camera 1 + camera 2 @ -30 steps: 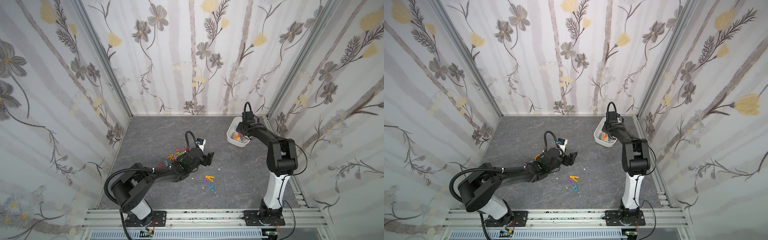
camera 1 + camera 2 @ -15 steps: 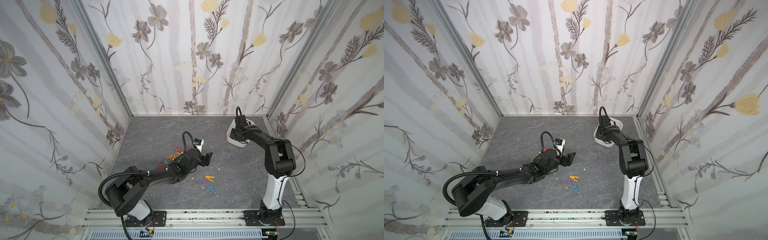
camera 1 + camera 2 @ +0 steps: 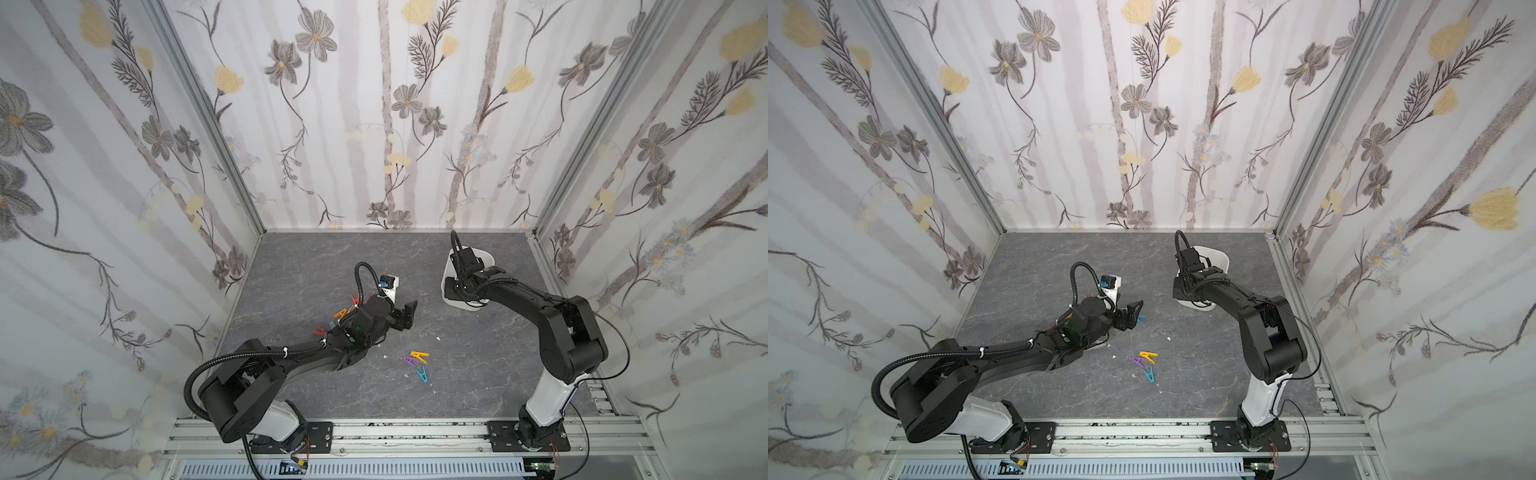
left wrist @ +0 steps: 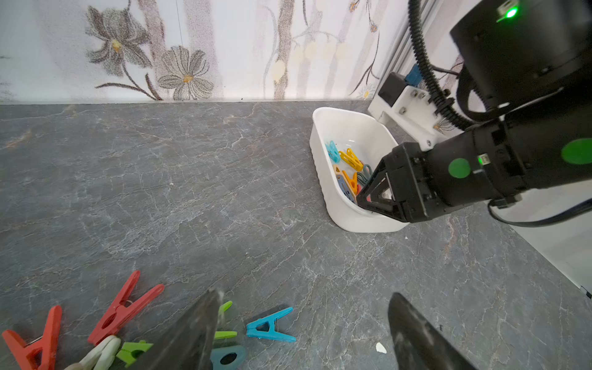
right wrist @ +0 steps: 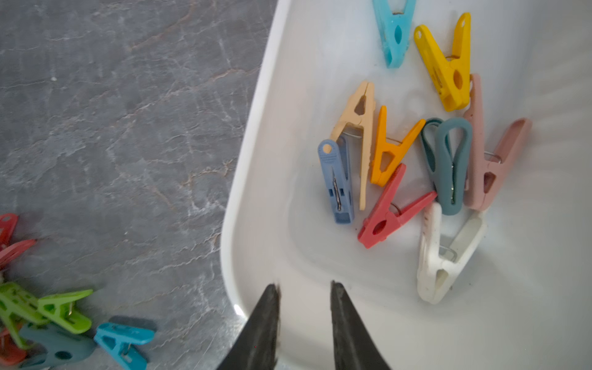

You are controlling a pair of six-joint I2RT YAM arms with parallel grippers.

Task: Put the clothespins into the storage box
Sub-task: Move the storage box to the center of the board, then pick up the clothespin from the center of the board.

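While my right fingers (image 5: 262, 326) hung slightly parted and empty over a corner of the storage box (image 5: 288, 160), a sideways exit risked catching its rim. My left fingers (image 4: 192, 336), spread wide and empty, might scatter the clothespins (image 4: 121, 307) crowded on the bench (image 4: 160, 192).

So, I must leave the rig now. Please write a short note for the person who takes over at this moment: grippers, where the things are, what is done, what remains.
Left gripper: open, empty, by the pile of clothespins on the table.
Right gripper: jaws a little apart, empty, above one corner of the storage box.
Done: nine pegs show inside the box in the right wrist view.
Left: the pile, and three loose ones lying apart from it.
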